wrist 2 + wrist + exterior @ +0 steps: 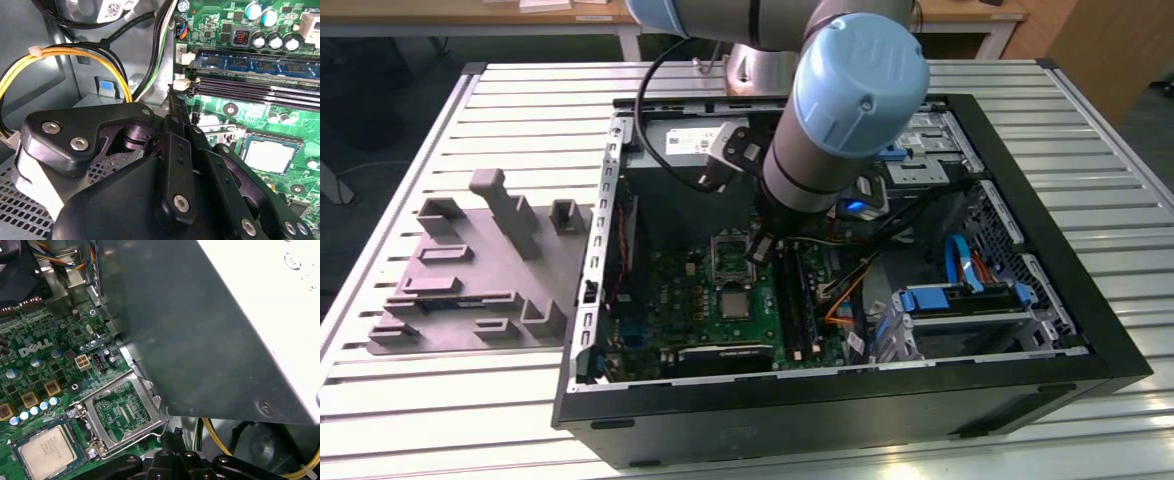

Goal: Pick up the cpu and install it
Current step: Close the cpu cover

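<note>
Open computer case (1107, 340) flat on a slatted table (480, 400), with a green motherboard (680, 300) inside. Low inside it, the gripper (758, 245), fingers drawn close together beside the raised socket frame (122, 410), nothing seen between them. At six o'clock from that frame in the exterior view, the cpu (738, 305), lying flat in its socket, apart from the gripper. Probably light, stiff, fragile underneath; best pinched by opposite edges of the green rim.

Open computer case (787, 425) sits on slatted table (520, 100) beside grey fixture (467, 280).
</note>
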